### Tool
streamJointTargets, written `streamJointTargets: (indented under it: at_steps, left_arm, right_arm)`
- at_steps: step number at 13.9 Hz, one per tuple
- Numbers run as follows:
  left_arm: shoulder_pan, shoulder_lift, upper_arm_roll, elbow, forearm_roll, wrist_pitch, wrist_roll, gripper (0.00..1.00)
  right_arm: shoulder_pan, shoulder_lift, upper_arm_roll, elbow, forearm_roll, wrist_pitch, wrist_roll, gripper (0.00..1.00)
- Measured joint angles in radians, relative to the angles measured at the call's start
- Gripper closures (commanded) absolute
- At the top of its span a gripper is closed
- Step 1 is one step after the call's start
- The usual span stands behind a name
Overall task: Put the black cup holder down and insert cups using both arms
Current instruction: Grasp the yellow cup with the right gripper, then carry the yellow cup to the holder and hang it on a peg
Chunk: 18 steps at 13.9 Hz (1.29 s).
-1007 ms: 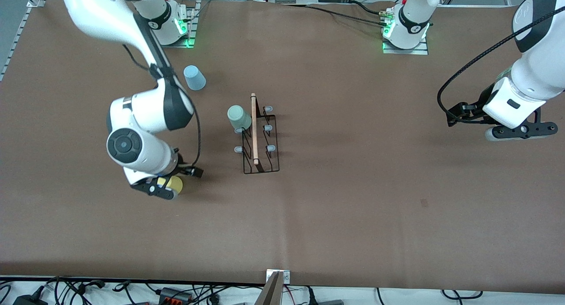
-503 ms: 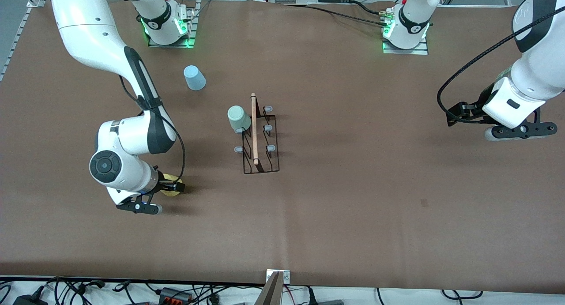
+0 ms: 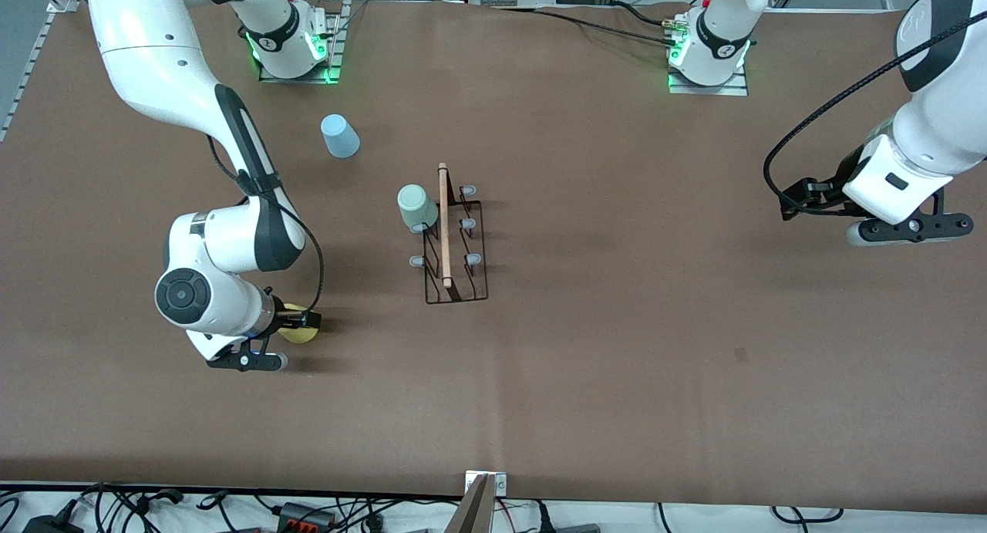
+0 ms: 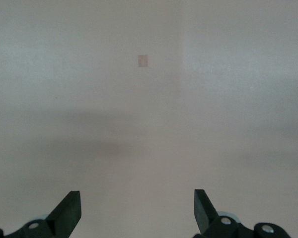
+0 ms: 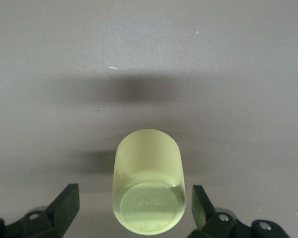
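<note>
Right claw (image 5: 132, 213) wide open, yellow cup (image 5: 148, 187) between fingers, ungripped: I'd centre, lower, close gently. Left claw (image 4: 136, 213) open, empty, waiting.

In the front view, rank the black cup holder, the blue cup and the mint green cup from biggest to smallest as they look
1. The black cup holder, clearly the largest.
2. The blue cup and the mint green cup look about the same size, so no ranking between them.
</note>
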Motion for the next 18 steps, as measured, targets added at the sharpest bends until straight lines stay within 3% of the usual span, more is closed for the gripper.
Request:
streamJointTargets:
  at_steps: [3,4,7,8,11,13,15,18]
  left_arm:
    - [0.0,0.0,0.0,0.0,0.0,0.0,0.0,0.0]
    - [0.0,0.001,0.0,0.0,0.0,0.0,0.0,0.0]
    - [0.0,0.001,0.0,0.0,0.0,0.0,0.001,0.0]
    - [0.0,0.001,0.001,0.0,0.0,0.0,0.001,0.0]
    - [0.0,0.001,0.001,0.0,0.0,0.0,0.001,0.0]
    - [0.0,0.002,0.002,0.0,0.0,0.0,0.001,0.0]
    - [0.0,0.002,0.002,0.0,0.0,0.0,0.001,0.0]
    - [0.001,0.002,0.003,0.0,0.0,0.0,0.001,0.0]
  right_arm:
    - [-0.003,0.006,0.0,0.0,-0.021,-0.005,-0.005,0.02]
    - [-0.003,0.011,0.0,0.0,-0.022,-0.005,-0.005,0.11]
    - [-0.004,0.025,0.0,0.0,-0.023,-0.005,-0.01,0.57]
    - [-0.006,0.027,0.0,0.0,-0.023,-0.005,-0.011,0.67]
    - [-0.006,0.025,0.002,0.043,-0.023,-0.029,-0.016,0.7]
    - [-0.006,0.022,0.025,0.144,-0.022,-0.122,-0.023,0.7]
    - [-0.004,0.013,0.087,0.262,-0.022,-0.229,-0.023,0.7]
    - [0.002,-0.01,0.198,0.322,-0.022,-0.302,0.004,0.7]
